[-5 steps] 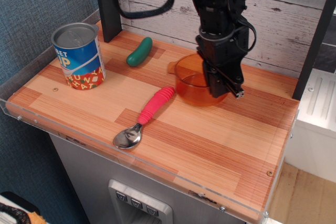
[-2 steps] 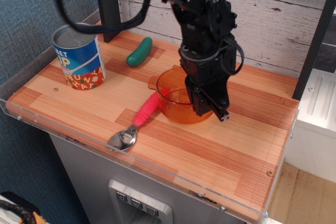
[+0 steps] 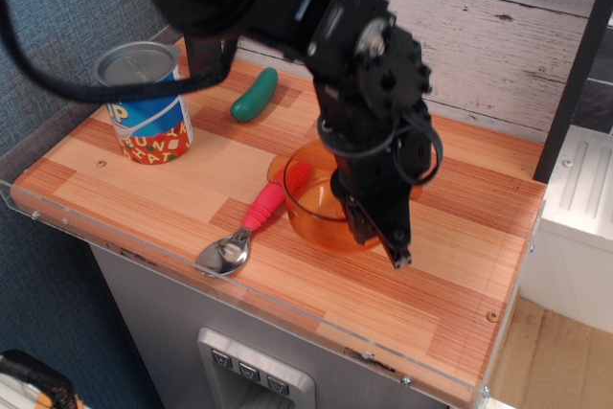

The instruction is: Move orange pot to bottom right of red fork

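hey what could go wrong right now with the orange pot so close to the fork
1. The orange pot overlaps the handle end of the red fork, so dragging it further may push the fork toward the table's front edge.
2. The gripper hides the pot's right rim, so the grip cannot be judged; the pot might slip or tip.

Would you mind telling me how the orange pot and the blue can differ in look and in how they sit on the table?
The orange pot is translucent, low and wide; the blue can is opaque, printed and taller. The pot is open-topped, the can has a closed silver top. The pot sits under the gripper, overlapping the red fork; the can stands apart. Both are round and upright.
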Controlling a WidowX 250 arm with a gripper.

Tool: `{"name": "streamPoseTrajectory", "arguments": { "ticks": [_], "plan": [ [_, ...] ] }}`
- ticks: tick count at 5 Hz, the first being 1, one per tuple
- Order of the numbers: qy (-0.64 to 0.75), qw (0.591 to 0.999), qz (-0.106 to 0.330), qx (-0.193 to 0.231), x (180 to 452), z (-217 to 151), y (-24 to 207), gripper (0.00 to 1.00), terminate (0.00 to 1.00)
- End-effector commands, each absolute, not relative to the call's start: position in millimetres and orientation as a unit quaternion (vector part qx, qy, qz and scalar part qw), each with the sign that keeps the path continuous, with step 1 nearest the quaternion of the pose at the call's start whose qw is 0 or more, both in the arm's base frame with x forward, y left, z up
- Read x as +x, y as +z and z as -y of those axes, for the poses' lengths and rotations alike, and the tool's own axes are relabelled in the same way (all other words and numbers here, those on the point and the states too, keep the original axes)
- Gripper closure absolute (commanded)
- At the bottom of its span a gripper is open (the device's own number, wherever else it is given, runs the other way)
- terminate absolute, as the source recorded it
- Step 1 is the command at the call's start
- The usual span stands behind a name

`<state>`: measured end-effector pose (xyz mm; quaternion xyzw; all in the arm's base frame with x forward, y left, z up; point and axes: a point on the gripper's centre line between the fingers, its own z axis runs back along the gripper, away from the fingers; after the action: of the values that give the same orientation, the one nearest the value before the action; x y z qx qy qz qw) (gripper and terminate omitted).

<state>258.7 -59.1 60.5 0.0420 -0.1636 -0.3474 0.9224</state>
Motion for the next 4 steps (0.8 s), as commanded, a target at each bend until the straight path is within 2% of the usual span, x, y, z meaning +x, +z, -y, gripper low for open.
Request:
{"name": "streamPoseTrajectory", "arguments": {
  "ticks": [1,2,4],
  "plan": [
    [-0.362,0.915,0.179,0.021,222.1,73.2,51.4,1.0,0.0],
    [-0.38,0.908,0.178,0.0,206.9,83.7,47.0,1.0,0.0],
    [-0.396,0.902,0.173,0.001,195.0,93.3,39.2,1.0,0.0]
  ]
}}
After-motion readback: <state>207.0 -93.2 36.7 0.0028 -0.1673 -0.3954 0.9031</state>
